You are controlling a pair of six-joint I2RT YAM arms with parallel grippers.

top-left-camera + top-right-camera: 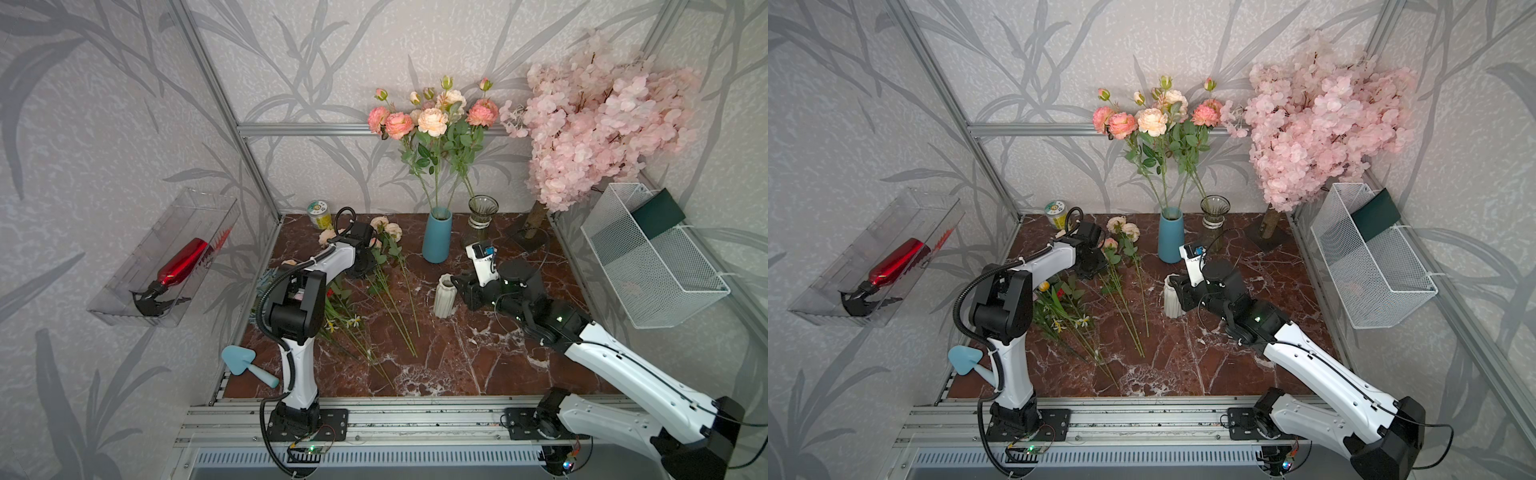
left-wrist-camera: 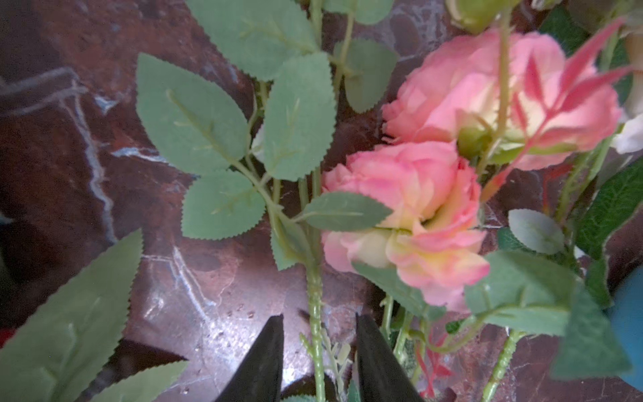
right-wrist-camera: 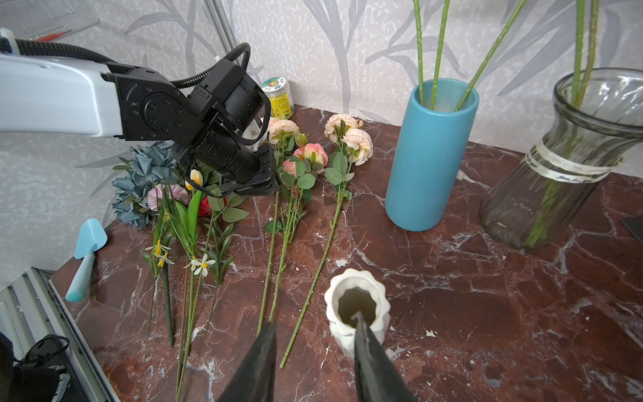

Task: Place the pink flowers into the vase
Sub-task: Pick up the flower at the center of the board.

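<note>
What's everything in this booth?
pink flowers: about eight stems, salmon-peach, five in vases, three lying
blue vase: one, back centre
glass vase: one, grey, beside it
white vase: one, centre
blossom tree: one, pale pink, back right
mixed flowers: bunch, blue, red, yellow, left
trowel: one, blue, front left
jar: one, yellow, back left
spray bottle: one, red, left wall
wire basket: one, white, right wall
left gripper: black, open astride stem
right gripper: black, open by white vase

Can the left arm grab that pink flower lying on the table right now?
Probably yes. The left gripper hangs open right over the pink flowers, with one green stem already between its jaws. Leaves and other flowers lie around it, but nothing seems to block it.
</note>
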